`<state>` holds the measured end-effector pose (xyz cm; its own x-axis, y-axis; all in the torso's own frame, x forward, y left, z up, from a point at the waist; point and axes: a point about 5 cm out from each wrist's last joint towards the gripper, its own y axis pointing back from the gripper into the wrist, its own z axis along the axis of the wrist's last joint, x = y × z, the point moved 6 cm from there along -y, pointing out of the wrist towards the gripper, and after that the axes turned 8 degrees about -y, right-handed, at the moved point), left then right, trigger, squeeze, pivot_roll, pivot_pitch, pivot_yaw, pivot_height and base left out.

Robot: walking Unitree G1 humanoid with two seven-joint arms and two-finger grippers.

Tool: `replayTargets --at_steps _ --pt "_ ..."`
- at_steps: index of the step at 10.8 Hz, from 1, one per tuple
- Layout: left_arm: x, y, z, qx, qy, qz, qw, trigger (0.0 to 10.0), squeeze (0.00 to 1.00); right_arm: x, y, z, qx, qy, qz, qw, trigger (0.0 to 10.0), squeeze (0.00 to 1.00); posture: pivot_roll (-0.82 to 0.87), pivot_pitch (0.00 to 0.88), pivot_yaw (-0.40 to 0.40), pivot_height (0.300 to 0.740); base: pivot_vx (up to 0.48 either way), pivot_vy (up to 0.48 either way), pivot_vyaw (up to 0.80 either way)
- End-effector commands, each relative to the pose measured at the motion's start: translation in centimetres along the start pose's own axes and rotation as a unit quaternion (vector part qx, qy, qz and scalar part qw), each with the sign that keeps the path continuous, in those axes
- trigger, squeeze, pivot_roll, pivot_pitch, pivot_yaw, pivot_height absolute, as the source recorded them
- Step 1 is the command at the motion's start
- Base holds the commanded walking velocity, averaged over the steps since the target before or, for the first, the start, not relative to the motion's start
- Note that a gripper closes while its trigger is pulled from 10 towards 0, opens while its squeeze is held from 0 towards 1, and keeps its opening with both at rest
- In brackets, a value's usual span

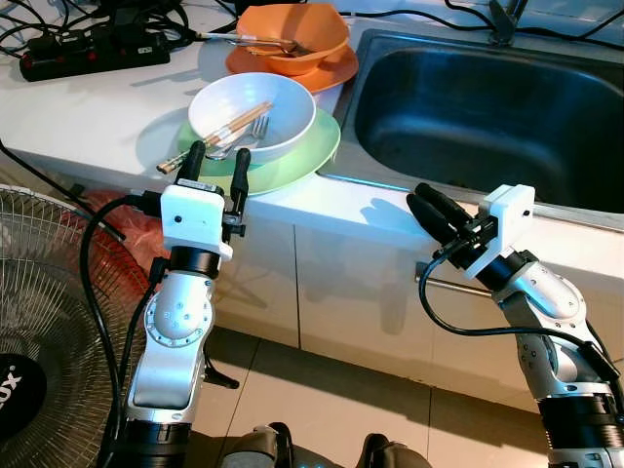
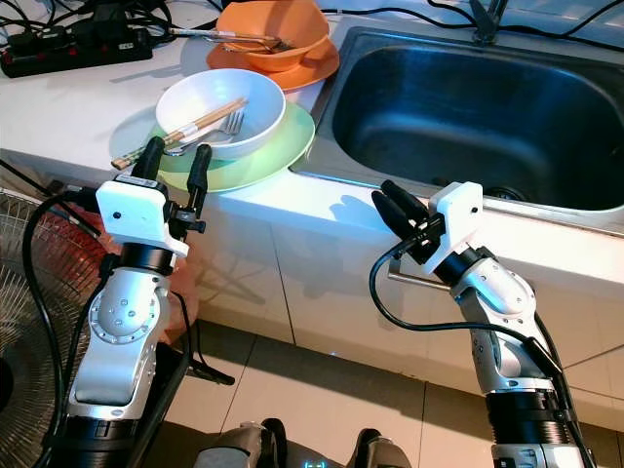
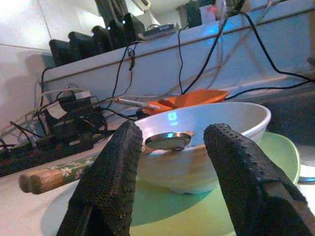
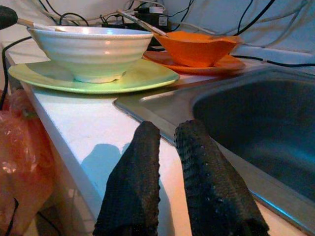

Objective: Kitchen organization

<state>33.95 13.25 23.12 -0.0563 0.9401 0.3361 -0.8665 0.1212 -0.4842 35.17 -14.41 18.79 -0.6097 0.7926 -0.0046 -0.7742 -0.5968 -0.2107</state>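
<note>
A white bowl (image 1: 252, 115) holding chopsticks (image 1: 219, 132) and a fork (image 1: 242, 139) sits on a green plate (image 1: 302, 156) on the white counter. Behind it an orange bowl (image 1: 292, 37) with cutlery rests on an orange plate (image 1: 331, 70). The steel sink (image 1: 487, 117) lies to the right. My left gripper (image 1: 220, 151) is open at the near rim of the green plate, its fingers pointing at the bowl (image 3: 206, 147). My right gripper (image 1: 434, 210) is shut and empty, hovering over the counter's front strip by the sink's near left corner (image 4: 147, 105).
A black power strip (image 1: 93, 54) with cables lies at the counter's back left. A standing fan (image 1: 49, 322) and a red plastic bag (image 1: 127, 214) stand on the floor at the left. White cabinet doors with a bar handle (image 1: 458, 286) run below the counter.
</note>
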Motion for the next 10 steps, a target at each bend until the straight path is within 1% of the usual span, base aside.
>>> replayTargets --at_steps 1,4,9,10 --pt "0.04 -0.26 -0.05 0.003 0.003 -0.002 1.0 10.0 0.0 0.2 -0.04 -0.31 0.005 -0.003 0.006 1.0 10.0 0.0 0.06 0.184 0.017 0.74 0.0 0.0 0.0" --pt "-0.04 -0.75 0.11 0.0 0.004 -0.002 1.0 10.0 0.0 0.33 -0.14 -0.36 0.004 -0.006 0.006 1.0 10.0 0.0 0.06 0.191 0.015 0.74 0.0 0.0 0.0" --pt "-0.18 -0.71 -0.46 0.009 -0.001 -0.005 1.0 10.0 0.0 0.27 0.07 -0.51 0.005 -0.005 0.002 1.0 10.0 0.0 0.05 0.176 0.021 0.74 0.0 0.0 0.0" --pt "-0.06 -0.73 -0.6 0.011 -0.003 -0.003 1.0 8.7 0.0 0.33 0.02 -0.54 0.005 -0.006 0.003 1.0 10.0 0.0 0.05 0.171 0.021 0.74 0.0 0.0 0.0"
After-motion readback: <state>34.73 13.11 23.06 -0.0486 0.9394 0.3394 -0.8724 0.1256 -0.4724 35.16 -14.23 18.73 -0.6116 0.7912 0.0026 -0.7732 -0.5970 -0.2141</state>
